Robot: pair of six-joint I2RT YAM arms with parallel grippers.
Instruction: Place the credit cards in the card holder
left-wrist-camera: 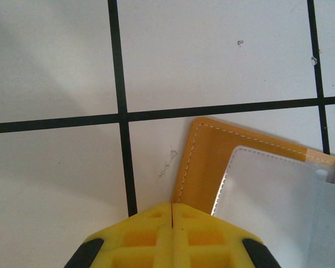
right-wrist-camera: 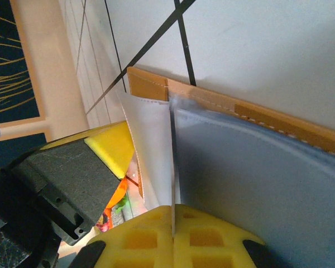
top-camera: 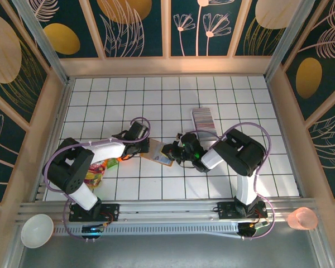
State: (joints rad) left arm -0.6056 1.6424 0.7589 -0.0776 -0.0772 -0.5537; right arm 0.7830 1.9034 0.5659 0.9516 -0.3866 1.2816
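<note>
The right hand [right-wrist-camera: 172, 207] had its yellow pads [right-wrist-camera: 212, 234] pressed together on a thin pale sheet seen edge-on, apparently one credit card [right-wrist-camera: 172, 162]. That edge ran straight out from the seam between the pads to the card holder [right-wrist-camera: 279, 120], meeting it where a pale flap [right-wrist-camera: 148, 139] and a bluish-grey panel [right-wrist-camera: 240, 184] came together. The holder lay open and directly ahead of the fingertips, with its tan leather border at the far side.

Across from it, in the left wrist camera, the left hand [left-wrist-camera: 172, 205] also had its yellow pads closed flat against each other with no gap. The rounded tan corner of the card holder [left-wrist-camera: 204, 162] reached the pad tips; I cannot tell whether it was pinched between them. The holder's pale inner pocket [left-wrist-camera: 268, 195] spread away to the right of the hand.

From above, the two hands faced each other near the middle of the white, black-gridded tabletop [top-camera: 156, 95]. The left hand [top-camera: 144, 146] touched the card holder's [top-camera: 158, 151] left side and the right hand [top-camera: 172, 151] its right side, so the holder sat between them.

Beyond the right hand, farther from the arm bases, the long row of credit cards [top-camera: 204, 118] stood on edge. A colourful packet [top-camera: 97, 170] lay under the left arm. A white bowl [top-camera: 36, 230] and a pink cup [top-camera: 302, 219] sat at the near corners, well apart from the hands.
</note>
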